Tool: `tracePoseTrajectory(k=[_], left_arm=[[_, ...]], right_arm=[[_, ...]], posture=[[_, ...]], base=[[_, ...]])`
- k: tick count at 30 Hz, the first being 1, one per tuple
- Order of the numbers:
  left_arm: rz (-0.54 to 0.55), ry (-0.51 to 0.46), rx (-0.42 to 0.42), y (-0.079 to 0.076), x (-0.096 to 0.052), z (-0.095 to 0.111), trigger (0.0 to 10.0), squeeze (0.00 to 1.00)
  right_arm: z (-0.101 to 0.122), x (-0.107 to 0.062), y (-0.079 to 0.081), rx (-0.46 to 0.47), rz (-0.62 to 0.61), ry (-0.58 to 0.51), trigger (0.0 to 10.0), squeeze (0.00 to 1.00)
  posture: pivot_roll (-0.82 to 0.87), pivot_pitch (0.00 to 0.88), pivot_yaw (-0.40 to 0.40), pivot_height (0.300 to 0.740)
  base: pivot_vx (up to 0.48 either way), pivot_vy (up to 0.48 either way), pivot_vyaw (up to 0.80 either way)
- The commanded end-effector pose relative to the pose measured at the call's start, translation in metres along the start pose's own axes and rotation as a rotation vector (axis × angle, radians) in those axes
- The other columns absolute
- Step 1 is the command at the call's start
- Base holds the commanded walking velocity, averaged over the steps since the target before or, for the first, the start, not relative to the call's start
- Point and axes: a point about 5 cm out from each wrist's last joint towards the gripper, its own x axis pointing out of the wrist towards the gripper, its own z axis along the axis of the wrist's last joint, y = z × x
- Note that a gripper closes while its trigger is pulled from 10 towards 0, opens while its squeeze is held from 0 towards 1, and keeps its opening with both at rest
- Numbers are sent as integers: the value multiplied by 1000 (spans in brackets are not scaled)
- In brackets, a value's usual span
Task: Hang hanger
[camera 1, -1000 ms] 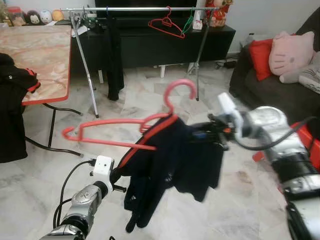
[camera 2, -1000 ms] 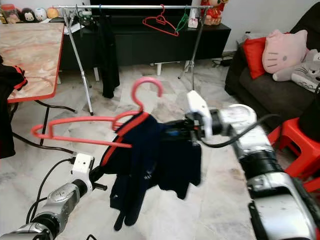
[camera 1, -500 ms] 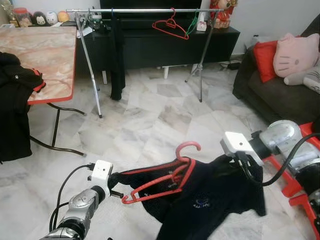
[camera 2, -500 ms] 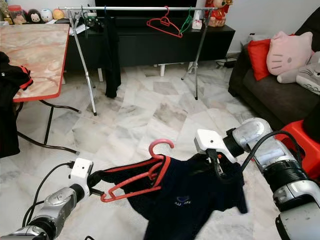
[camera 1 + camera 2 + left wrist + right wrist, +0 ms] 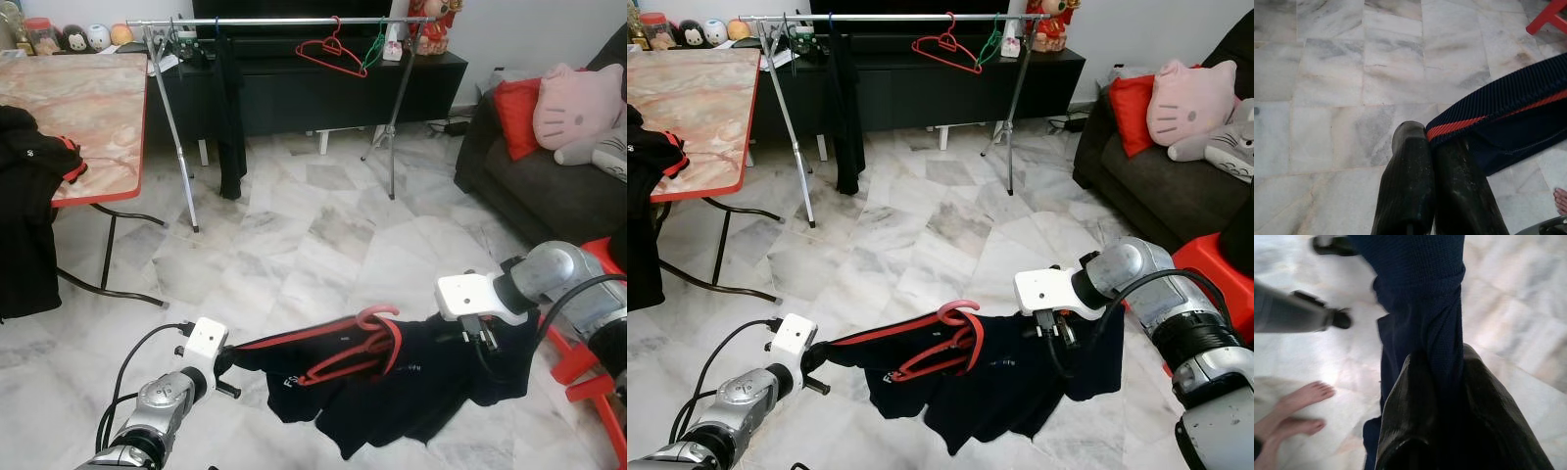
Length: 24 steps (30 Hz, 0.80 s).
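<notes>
**Hanger and shirt held low between both grippers**

Since a second ago the red hanger (image 5: 353,351) has dropped a little, and its hook (image 5: 377,315) still points up. Its long axis runs across the robot, tilting down toward the robot's left. The navy shirt (image 5: 411,387) is stretched sideways around it. The left gripper (image 5: 1432,142) is pinching the shirt's red-striped edge; the right gripper (image 5: 1437,357) is clamped on bunched navy cloth. A person's bare feet (image 5: 1295,406) stand close by. Farther off stands the clothes rack (image 5: 274,22), carrying another red hanger (image 5: 331,51).
</notes>
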Motion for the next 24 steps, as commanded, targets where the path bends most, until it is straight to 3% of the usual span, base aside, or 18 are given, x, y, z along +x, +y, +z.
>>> tracePoseTrajectory(k=[1, 8, 17, 24], left_arm=[[41, 44, 13, 8, -5, -8, 0, 0], [17, 68, 47, 5, -6, -12, 0, 0], [-5, 17, 43, 5, -3, -2, 0, 0], [-28, -105, -41, 12, -1, 22, 0, 0]], right_arm=[[3, -11, -10, 6, -86, -16, 0, 0], [12, -5, -18, 41, -175, -136, 0, 0], [4, 12, -12, 15, -190, -10, 0, 0], [9, 22, -20, -28, -275, 94, 0, 0]], posture=[[-52, 0, -75, 740], [-54, 0, -74, 740], [-49, 0, -79, 740], [-42, 0, -80, 740]], base=[[0, 0, 0], [0, 0, 0], [0, 0, 0], [0, 0, 0]])
